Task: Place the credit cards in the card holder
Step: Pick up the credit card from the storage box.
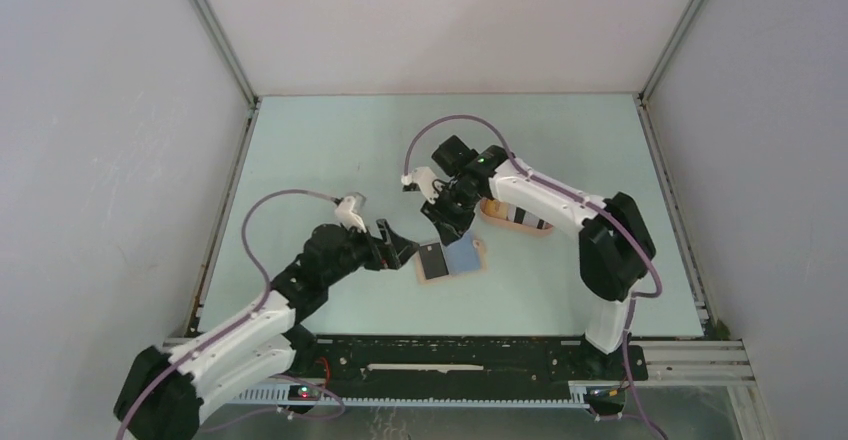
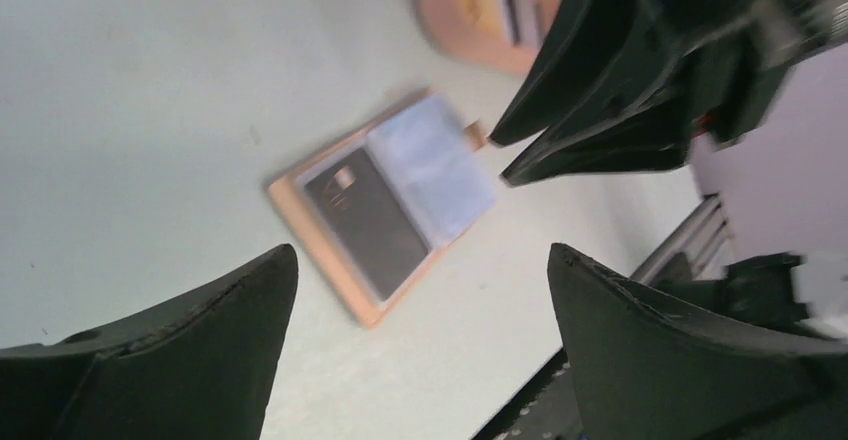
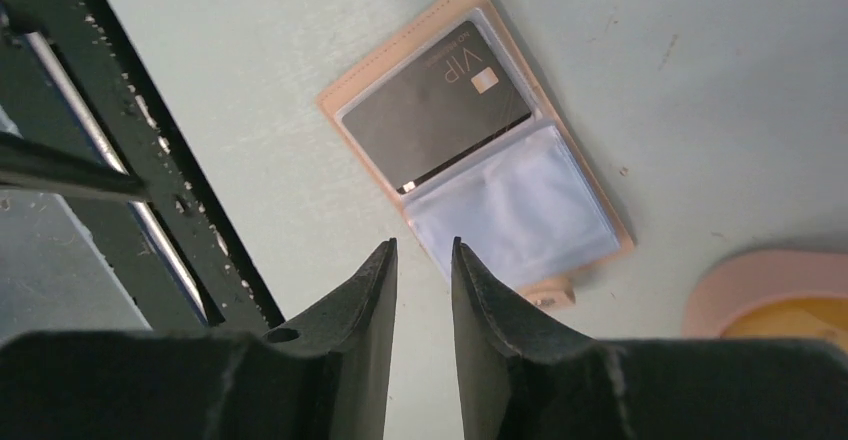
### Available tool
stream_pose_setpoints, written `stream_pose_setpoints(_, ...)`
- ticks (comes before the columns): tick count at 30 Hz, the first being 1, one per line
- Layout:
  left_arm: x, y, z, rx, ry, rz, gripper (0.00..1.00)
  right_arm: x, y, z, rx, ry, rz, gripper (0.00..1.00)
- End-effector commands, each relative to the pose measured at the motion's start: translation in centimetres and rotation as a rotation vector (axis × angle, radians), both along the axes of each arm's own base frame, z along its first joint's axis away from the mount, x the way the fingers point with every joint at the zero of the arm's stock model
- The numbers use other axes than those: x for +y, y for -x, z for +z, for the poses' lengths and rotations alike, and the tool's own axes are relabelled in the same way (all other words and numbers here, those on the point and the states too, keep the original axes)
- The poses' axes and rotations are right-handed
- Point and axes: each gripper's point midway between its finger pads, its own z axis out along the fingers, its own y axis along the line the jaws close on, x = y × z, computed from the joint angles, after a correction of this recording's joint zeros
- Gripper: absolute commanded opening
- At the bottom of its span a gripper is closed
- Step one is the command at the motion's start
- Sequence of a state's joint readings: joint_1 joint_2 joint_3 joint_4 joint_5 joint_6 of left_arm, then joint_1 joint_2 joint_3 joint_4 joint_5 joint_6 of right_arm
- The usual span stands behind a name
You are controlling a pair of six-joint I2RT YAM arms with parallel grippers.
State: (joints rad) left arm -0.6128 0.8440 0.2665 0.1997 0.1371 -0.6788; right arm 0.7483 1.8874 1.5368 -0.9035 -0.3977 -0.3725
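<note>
Tan card holder (image 3: 352, 82) — black card (image 3: 440, 105), pale-blue sleeve; peach-pink tray (image 3: 750, 280).

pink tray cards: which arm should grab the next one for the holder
Right. The pink tray with the remaining cards lies just beside the right gripper, which is empty. The left gripper sits on the card holder's far side and would likely have to reach across it.

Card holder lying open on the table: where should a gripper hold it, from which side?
Probably the small tab jutting from the card holder beside its empty clear pocket, approached low from the pink tray side. The holder lies flat; nothing else sticks out.
</note>
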Motion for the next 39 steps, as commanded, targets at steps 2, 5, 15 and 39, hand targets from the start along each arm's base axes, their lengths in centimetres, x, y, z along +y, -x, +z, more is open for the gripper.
stream_pose_setpoints(2, 0.4, -0.7, 12.0, -0.134, 0.084, 0.043, 1.0, -1.5, -0.3, 4.9, -0.093, -0.114, 0.004, 0.36)
stream_pose_setpoints(5, -0.2, -0.4, 17.5, -0.122, 0.179, 0.036, 1.0, -2.6, -0.7, 6.4, -0.13, -0.153, -0.023, 0.38)
stream_pose_setpoints(15, 0.5, -0.3, 30.8, -0.073, 0.34, 0.141, 1.0, -7.8, -2.8, 10.5, -0.228, -0.278, -0.165, 0.41)
stream_pose_setpoints(39, 1.8, 1.4, 34.0, -0.222, 0.332, 0.121, 1.0, -10.2, -3.8, 12.9, -0.292, -0.35, -0.246, 0.42)
